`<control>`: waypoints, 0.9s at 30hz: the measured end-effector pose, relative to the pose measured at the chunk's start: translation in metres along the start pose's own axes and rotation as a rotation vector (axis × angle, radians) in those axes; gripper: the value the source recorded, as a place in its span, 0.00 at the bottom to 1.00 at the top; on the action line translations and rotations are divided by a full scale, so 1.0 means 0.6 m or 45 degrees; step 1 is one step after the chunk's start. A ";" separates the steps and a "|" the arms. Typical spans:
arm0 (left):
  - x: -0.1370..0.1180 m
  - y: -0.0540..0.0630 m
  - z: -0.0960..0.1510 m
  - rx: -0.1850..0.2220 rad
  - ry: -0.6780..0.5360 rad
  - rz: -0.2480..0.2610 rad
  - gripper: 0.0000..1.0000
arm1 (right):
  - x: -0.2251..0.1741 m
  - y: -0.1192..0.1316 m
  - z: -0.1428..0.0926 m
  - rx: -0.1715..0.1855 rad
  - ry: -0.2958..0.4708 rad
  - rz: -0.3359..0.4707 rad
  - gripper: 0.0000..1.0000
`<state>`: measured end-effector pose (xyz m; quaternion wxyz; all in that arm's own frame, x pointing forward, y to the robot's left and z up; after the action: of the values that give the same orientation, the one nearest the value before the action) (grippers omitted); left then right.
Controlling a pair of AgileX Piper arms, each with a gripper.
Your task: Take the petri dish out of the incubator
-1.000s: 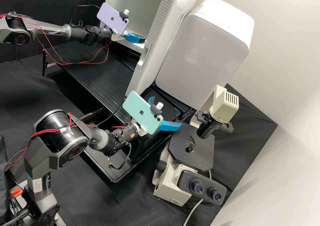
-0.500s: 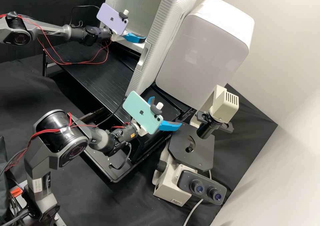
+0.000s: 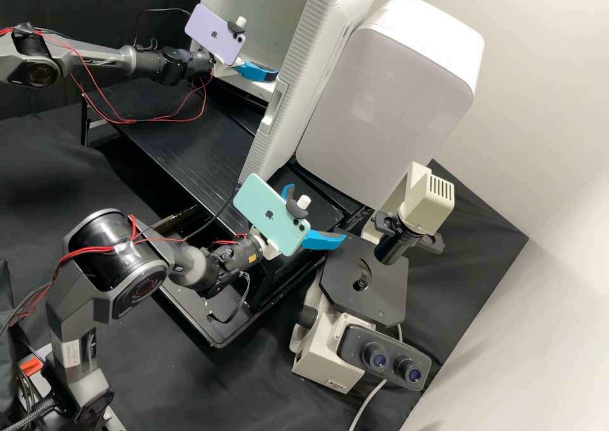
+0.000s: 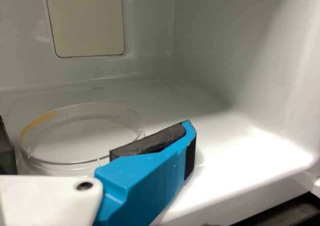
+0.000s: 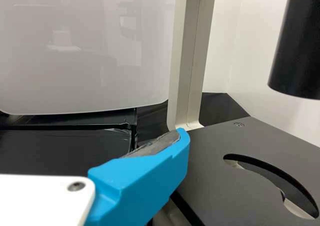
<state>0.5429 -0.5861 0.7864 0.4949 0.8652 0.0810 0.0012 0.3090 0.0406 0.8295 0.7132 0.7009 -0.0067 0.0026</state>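
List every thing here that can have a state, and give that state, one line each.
incubator door, open
petri dish, lying flat on the floor of the incubator, not yet out
left pincer, open, one finger either side of the dish
right pincer, open, empty, by the microscope stage

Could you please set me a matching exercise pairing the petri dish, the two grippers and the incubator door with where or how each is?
1. petri dish
2. left gripper
3. right gripper
4. incubator door

A. swung open
B. at the edge of the microscope stage
C. lying on the incubator floor
D. open, with a finger on either side of the dish

Pairs: 1-C, 2-D, 3-B, 4-A.
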 end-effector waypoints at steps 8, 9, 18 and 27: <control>0.006 0.000 -0.004 -0.008 0.007 -0.001 0.00 | 0.000 0.000 0.000 0.000 0.000 0.000 1.00; 0.005 0.003 -0.003 -0.011 0.005 0.006 0.00 | 0.000 0.000 0.000 0.000 0.000 0.000 1.00; 0.006 0.005 -0.003 -0.014 0.003 0.007 0.00 | 0.000 0.000 0.000 0.000 0.000 0.000 1.00; 0.006 0.005 -0.003 -0.016 0.002 0.006 0.00 | 0.000 0.000 0.000 0.000 0.000 0.000 1.00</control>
<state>0.5469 -0.5852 0.7897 0.5001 0.8623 0.0793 0.0035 0.3090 0.0406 0.8295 0.7132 0.7009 -0.0067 0.0026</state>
